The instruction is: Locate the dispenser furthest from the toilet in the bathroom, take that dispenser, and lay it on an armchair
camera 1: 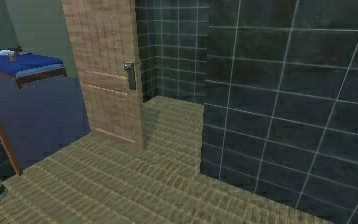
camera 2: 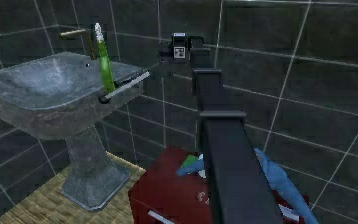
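Observation:
A tall green dispenser bottle (camera 2: pixel 104 62) with a pale top stands on the back right rim of a grey stone pedestal sink (camera 2: pixel 42 85) in the arm side view. The dark arm (camera 2: pixel 222 140) rises from the bottom edge to the two white marker squares. From there the gripper (camera 2: pixel 115 92) reaches left, its thin fingers (camera 2: pixel 132 82) ending at the bottle's base by the sink rim. I cannot tell whether the gripper holds anything.
A tap (camera 2: pixel 77 33) sits at the back of the sink. A red box (camera 2: pixel 167 190) with a blue cloth (camera 2: pixel 277 180) stands beside the pedestal. Ahead, a wooden door (camera 1: pixel 107 70) stands ajar between dark tiled walls (camera 1: pixel 287 100), with a blue-covered bed (camera 1: pixel 22 65) beyond.

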